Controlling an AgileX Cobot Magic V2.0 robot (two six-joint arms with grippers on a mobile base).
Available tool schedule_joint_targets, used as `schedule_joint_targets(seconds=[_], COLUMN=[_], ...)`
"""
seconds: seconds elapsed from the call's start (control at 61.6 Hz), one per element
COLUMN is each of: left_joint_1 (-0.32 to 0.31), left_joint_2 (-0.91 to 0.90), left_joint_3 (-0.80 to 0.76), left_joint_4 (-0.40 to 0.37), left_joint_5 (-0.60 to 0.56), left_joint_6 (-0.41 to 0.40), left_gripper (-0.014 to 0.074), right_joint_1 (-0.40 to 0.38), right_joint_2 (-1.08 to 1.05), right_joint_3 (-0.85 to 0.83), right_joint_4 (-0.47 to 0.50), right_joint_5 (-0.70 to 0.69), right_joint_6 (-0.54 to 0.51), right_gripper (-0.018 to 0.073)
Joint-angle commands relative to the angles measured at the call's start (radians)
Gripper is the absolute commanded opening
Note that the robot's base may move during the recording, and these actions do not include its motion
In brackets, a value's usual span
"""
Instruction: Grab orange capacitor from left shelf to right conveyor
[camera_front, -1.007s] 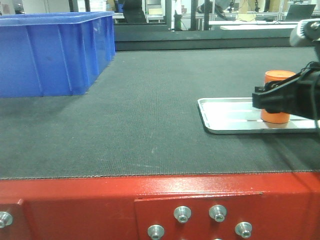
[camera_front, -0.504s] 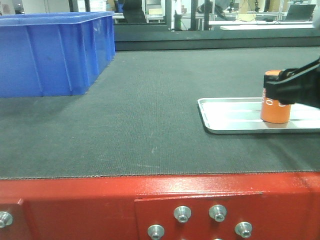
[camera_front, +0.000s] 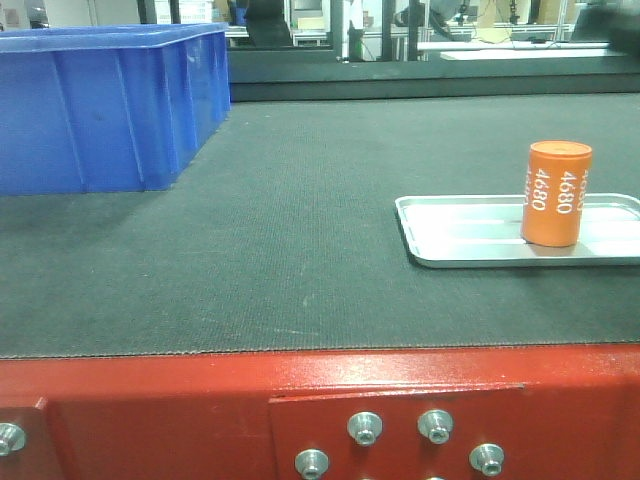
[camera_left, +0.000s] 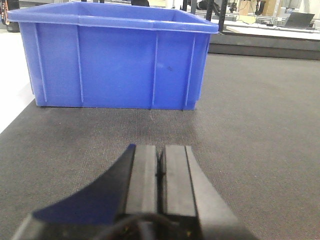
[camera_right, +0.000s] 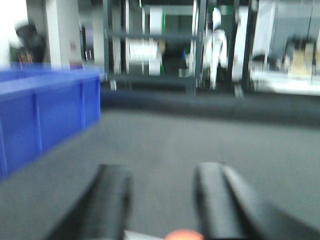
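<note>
My right tool has pulled away from the orange capacitor (camera_front: 556, 193) since a second ago: in the front view it then wrapped the cylinder at the right edge of the frame, half a second ago it covered only the upper part, and now it is only a dark blur at the upper right edge of that view. The capacitor stands upright and alone, its white "4680" print readable down the side, on the small silver tray (camera_front: 455, 240) in the right middle of the frame. The tray lies flat on the right conveyor (camera_front: 290, 250), whose dark textured belt fills the centre, with the red bolted frame across the bottom. A blue plastic bin (camera_front: 100, 110) sits on the belt in the upper left, well apart from the tray. In my right wrist view, which is blurred, my right tool (camera_right: 160, 200) shows two dark fingers spread wide with nothing between them; a sliver of orange shows at the bottom edge, just below the gap, beside a pale strip of tray. In my left wrist view, my left tool (camera_left: 160, 172) sits at the bottom centre with its two fingers pressed together and nothing held, over the belt and pointing toward the blue bin in the upper part of the frame.
</note>
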Motion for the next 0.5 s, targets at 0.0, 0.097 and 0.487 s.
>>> schedule_joint_targets(seconds=[0.0,0.097,0.487], left_joint_1=[-0.005,-0.005,-0.005], left_joint_2=[-0.016,-0.016,-0.016], left_joint_3=[-0.007,-0.007,-0.007], left_joint_4=[0.0,0.0,0.0], left_joint_5=[-0.088,-0.088,-0.088], left_joint_6=[0.0,0.0,0.0], left_gripper=[-0.0105,-0.0105,-0.0105], right_joint_1=[-0.005,-0.004,-0.004], right_joint_2=[-0.091,-0.184,-0.317], right_joint_3=[-0.018,-0.018,-0.022], right_joint_4=[-0.038,-0.075,-0.045], right_joint_5=[-0.071,-0.047,-0.167], right_joint_6=[-0.002,0.0,0.0], right_gripper=[0.0165,0.0062,0.0057])
